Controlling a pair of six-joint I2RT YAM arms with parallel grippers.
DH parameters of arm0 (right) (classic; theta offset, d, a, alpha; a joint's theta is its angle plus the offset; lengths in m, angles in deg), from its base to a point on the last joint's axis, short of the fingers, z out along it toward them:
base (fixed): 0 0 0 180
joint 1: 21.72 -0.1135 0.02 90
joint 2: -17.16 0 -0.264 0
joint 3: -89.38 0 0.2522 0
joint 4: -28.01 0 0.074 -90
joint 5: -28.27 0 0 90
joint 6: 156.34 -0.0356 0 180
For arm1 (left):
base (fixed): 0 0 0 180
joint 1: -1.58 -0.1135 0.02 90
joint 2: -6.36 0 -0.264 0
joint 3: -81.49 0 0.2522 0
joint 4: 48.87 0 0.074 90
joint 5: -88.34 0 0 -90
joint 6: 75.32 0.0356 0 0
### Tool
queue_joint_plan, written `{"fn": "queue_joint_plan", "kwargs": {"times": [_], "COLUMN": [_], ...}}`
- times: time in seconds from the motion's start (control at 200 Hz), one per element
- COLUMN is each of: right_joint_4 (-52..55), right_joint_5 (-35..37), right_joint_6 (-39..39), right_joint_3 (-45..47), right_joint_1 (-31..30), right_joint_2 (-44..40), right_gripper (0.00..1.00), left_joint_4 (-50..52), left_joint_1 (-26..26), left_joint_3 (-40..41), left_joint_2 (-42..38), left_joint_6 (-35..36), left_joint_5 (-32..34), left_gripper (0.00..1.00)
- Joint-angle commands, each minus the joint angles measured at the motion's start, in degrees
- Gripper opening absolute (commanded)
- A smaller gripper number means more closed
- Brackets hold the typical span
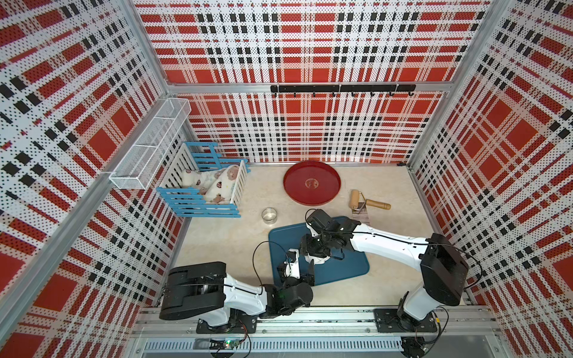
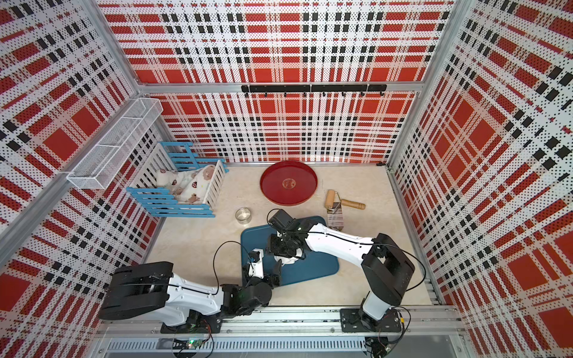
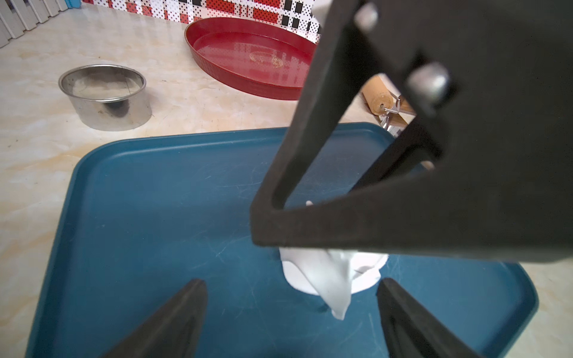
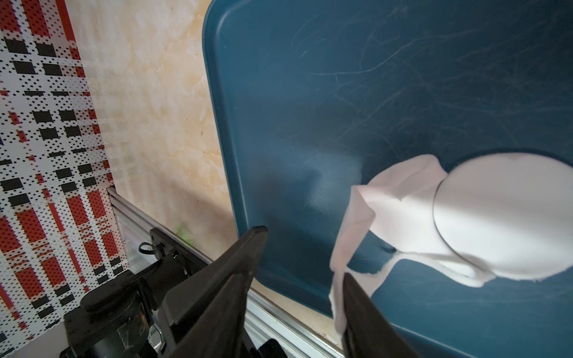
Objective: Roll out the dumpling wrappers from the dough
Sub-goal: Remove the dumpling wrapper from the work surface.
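The likeliest trouble was the dough [image 4: 400, 183] dragging the dumpling wrapper [image 4: 502, 214] with it. The ragged scrap lay touching the disc's rim along the cut line, and a thin ribbon of it curved round the disc's near edge. If the cut was not clean through, a further pull would probably lift or stretch the wrapper out of round. The ribbon looked narrow enough to snap, which would leave bits stuck on the blue tray [image 4: 341, 93].

A second risk was the hold. The right tool [image 4: 302, 253] stood about half apart, and the scrap seemed to cling to one finger, not pinched between both. It could slide off, or stay stuck when meant to drop. The left tool [image 3: 291, 285] hung wide apart and empty just beside the wrapper, low over the tray, where a small drift might dent the disc.

The wrapper lay flat on the tray, which rested on the desk [image 1: 217, 248]. It was smooth, matte white and neatly round. The scrap was thin, limp and folded, with torn edges, hanging in a flap below the right tool.

The metal ring [image 1: 269, 215], red round tray [image 1: 311, 183] and wooden roller [image 1: 369, 203] sat well apart from the work.
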Motion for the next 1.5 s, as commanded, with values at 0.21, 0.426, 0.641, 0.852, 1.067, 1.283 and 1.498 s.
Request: {"fn": "queue_joint_plan", "kwargs": {"times": [0.21, 0.426, 0.641, 0.852, 1.067, 1.283, 1.498], "right_joint_4": [0.5, 0.6, 0.7, 1.0, 1.0, 1.1, 1.3], "right_joint_5": [-0.3, -0.4, -0.2, 0.0, 0.0, 0.0, 0.0], "right_joint_6": [-0.7, -0.7, -0.7, -0.7, -0.5, -0.4, -0.2], "right_joint_3": [-0.4, 0.0, 0.2, 0.7, 1.1, 1.4, 1.6], "right_joint_1": [0.3, 0.4, 0.6, 0.8, 1.2, 1.5, 1.7], "right_joint_2": [-0.1, 0.0, -0.2, -0.6, -1.0, -1.0, -1.3], "right_gripper": [0.52, 0.52, 0.52, 0.52, 0.52, 0.53, 0.53], "left_joint_4": [-0.5, -0.5, -0.5, -0.5, -0.5, -0.5, -0.4], "left_joint_1": [-0.3, -1.2, -1.5, -1.6, -1.7, -1.7, -2.0], "left_joint_3": [-1.0, 0.3, 0.6, 2.1, 2.1, 0.8, 1.6], "left_joint_2": [2.4, 1.8, 1.9, 0.4, 0.5, 1.8, 1.2], "left_joint_6": [-1.7, -3.4, -4.0, -5.9, -5.9, -4.6, -5.6], "left_joint_5": [4.1, 4.6, 4.7, 5.3, 5.0, 4.6, 4.8], "left_gripper": [0.90, 0.90, 0.90, 0.90, 0.90, 0.90, 0.90]}}
